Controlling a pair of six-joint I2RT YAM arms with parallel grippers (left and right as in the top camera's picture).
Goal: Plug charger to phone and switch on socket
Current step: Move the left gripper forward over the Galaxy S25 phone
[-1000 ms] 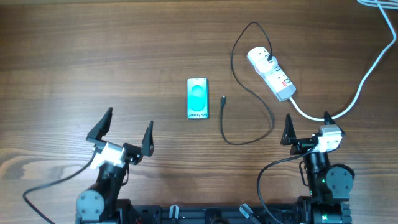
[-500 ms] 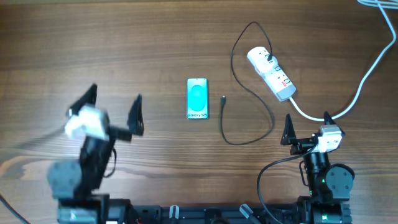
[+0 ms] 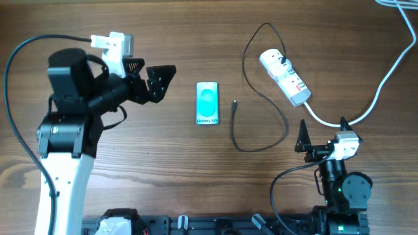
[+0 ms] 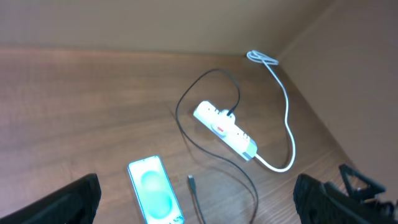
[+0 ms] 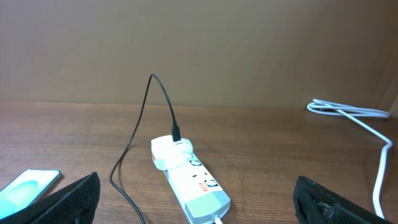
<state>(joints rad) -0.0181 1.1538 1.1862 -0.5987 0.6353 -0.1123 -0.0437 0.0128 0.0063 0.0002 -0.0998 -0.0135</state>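
phone [image 3: 208, 103] lies screen-up just beside charger tip [image 3: 234, 104], left claw [image 3: 151, 75] spread.

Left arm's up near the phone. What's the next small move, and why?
Probably ease the left gripper right and down to the phone's top end: its fingers are open, and the charger tip lies loose beside the phone, unplugged.

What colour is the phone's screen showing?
The phone screen is bright cyan-teal with small dark text; clearest in the overhead view.
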